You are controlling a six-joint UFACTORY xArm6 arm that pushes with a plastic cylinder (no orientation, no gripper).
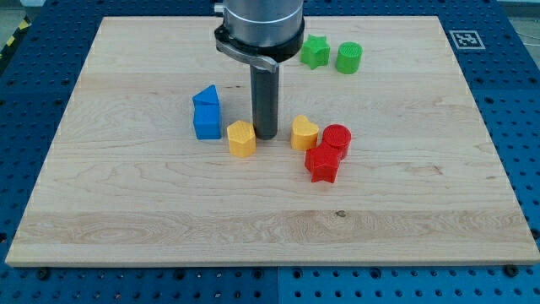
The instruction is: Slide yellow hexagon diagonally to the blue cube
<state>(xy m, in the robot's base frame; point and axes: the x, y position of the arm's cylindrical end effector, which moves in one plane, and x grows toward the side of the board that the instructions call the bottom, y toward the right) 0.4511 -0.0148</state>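
On the worktop [126, 194], the blue cube [207, 123] sits just left of the yellow hexagon [241, 138] — the tip [266, 136] stands upright, touching the hexagon's right side. No jaws here — only the rod, holding nothing.

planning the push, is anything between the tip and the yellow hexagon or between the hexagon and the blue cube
Nothing visible. My tip sits right beside the yellow hexagon, on its right in the view. The blue cube lies just up-left of the hexagon, with only bare board between them.
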